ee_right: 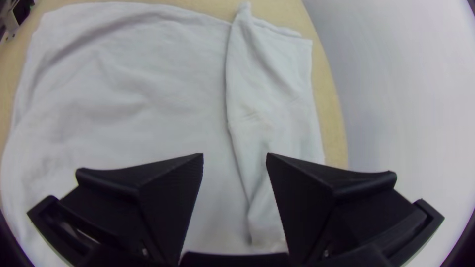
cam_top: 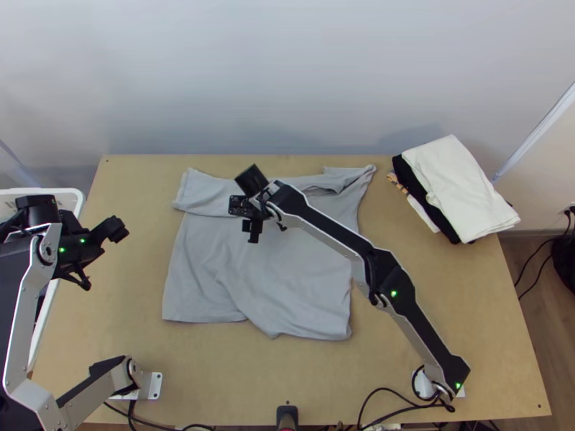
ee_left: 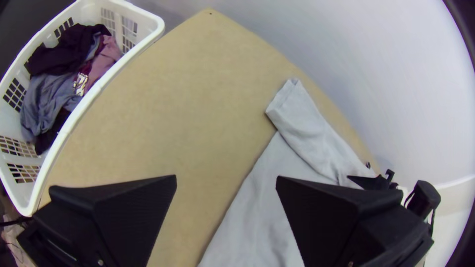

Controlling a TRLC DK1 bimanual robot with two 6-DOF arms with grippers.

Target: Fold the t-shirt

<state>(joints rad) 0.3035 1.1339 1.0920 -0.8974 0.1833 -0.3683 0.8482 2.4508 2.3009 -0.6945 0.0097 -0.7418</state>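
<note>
lt wood tbl [cam_top: 129, 302] | gry t-shirt [cam_top: 287, 287] ctr, far edge folded over | clothes stack [cam_top: 460, 190] far R cnr

Even, fairly bright light fills the top view, with soft shadows on the wall [cam_top: 287, 93]. Both wrist views bend the edge of the table [cam_top: 129, 287] into a curve and darken at their right-hand corners.

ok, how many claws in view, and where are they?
2. Right claw: over the grey shirt, near its folded far edge. Left claw: above the table, between the shirt and the white basket.
</note>
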